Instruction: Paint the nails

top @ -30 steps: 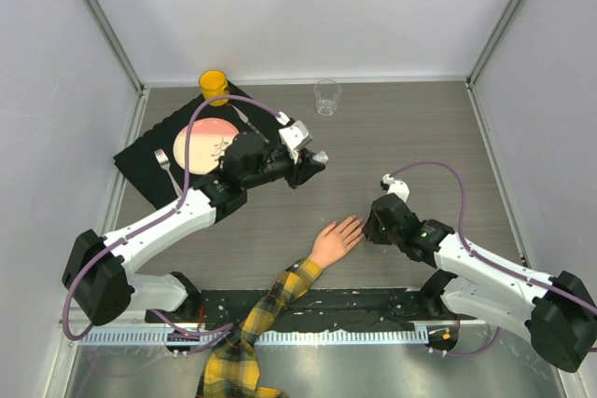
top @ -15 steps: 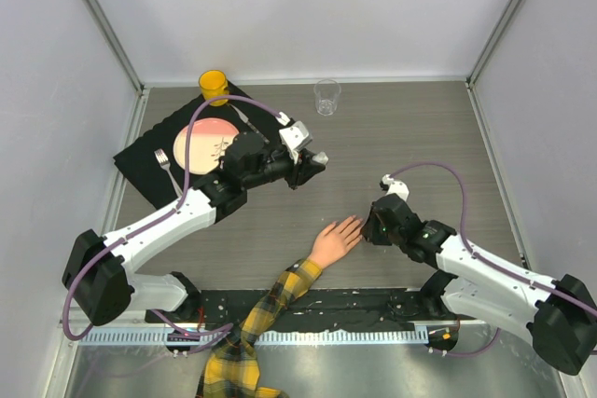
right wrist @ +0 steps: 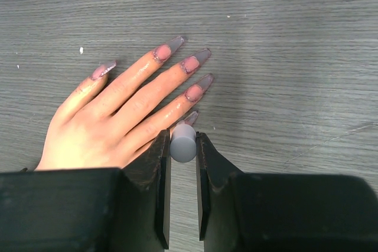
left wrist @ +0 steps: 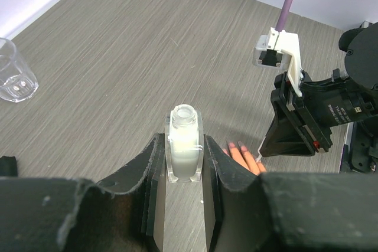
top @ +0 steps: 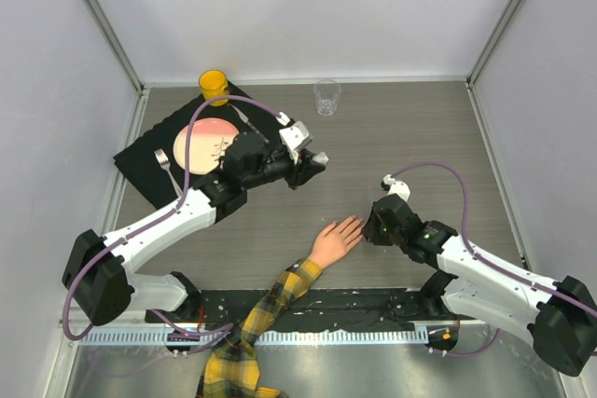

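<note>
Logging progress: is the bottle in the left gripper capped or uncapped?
Uncapped. The small bottle in the left gripper shows a bare open neck; the right gripper holds a grey cylinder, likely its cap.

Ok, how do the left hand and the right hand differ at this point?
The left hand grips an upright clear bottle with an open neck; the right hand grips a small grey cap. The left hand is off to the side, apart from the mannequin hand; the right hand is at its fingertips, by the nails. Both are shut on something small.
</note>
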